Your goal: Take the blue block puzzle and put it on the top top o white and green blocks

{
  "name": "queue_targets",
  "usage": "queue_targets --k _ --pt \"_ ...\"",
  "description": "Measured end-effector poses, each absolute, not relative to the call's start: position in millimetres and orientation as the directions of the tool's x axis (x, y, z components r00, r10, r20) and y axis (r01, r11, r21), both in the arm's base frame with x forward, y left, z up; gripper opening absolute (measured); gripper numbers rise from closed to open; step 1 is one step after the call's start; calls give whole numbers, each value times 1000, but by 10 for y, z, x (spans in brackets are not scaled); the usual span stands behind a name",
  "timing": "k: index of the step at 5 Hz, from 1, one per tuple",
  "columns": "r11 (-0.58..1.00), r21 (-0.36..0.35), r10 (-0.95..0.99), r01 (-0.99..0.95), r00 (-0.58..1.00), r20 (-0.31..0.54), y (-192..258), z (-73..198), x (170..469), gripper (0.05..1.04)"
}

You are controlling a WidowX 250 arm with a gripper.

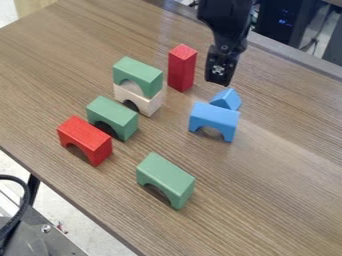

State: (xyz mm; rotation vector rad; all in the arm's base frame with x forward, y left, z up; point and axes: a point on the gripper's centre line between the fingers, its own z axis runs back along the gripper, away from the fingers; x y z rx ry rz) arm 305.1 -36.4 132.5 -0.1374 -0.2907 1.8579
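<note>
The gripper (219,79) hangs at the upper right of the camera view, above and behind the blue blocks; I cannot make out a gap between its fingertips. A blue arch block (214,119) stands on the table with its opening down. Just behind it is a small blue triangular block (227,99). Left of centre, a green arch block (138,75) rests on top of a white arch block (147,103), forming a stack.
A red upright block (182,68) stands between the stack and the gripper. Another green arch (112,117) and a red arch (85,140) stand front-left of the stack. One more green arch (165,180) is nearer the front edge of the wooden table (267,200).
</note>
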Motion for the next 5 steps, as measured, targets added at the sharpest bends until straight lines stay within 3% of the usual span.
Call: queue_targets --k 5 --pt "-370 -159 908 -915 -393 148 -458 620 3224 998"
